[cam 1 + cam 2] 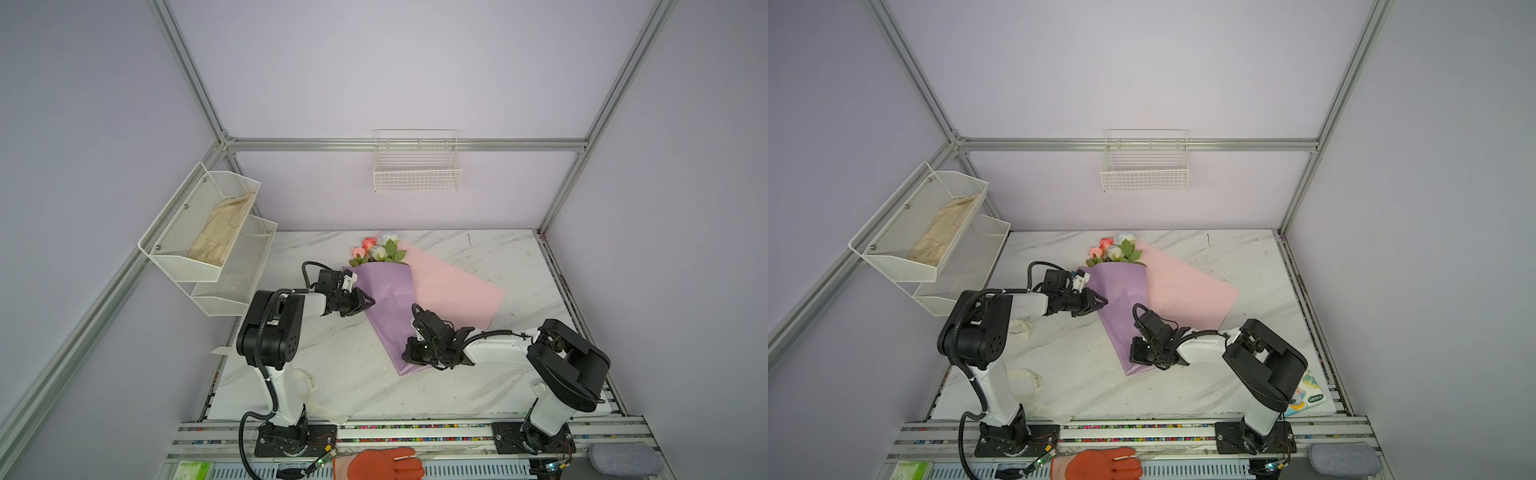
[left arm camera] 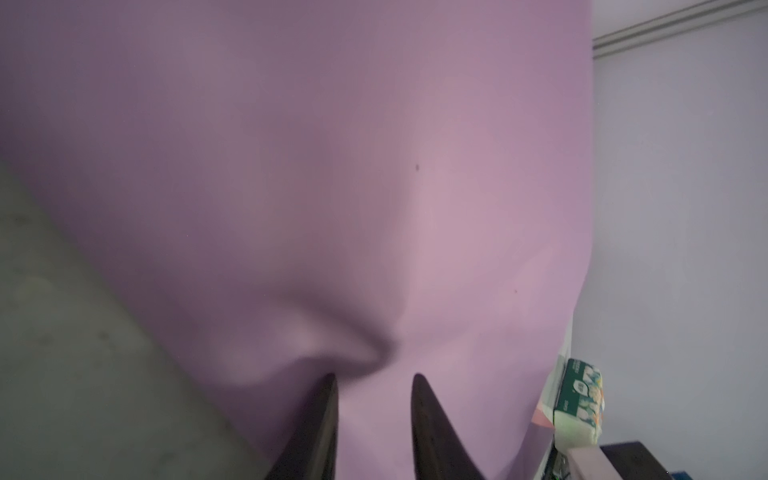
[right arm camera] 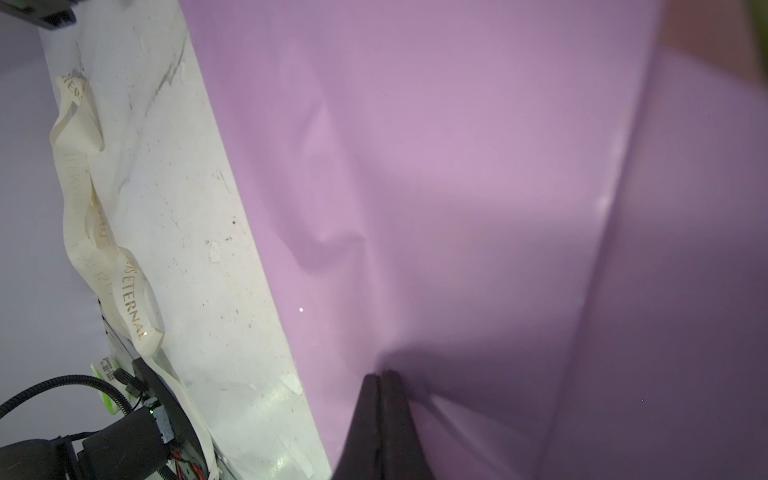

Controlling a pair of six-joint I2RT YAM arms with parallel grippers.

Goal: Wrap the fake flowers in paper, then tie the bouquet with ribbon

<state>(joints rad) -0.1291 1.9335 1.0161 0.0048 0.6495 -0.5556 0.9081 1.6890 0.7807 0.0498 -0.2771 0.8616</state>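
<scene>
We are holding the bouquet (image 1: 386, 307) mid-frame on the surface (image 1: 332, 374), flowers (image 1: 380, 249) toward the top. The left jaws are parted, pressing its lilac side. The right jaws are clenching its lower end. We should be pinching firmly so the wrap is not springing open.

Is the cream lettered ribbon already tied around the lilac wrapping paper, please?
No: in the right wrist view the ribbon lies loose on the table, apart from the lilac paper.

Robot lab cell: aluminium frame (image 1: 407, 144), lilac panels (image 1: 395, 62).
</scene>
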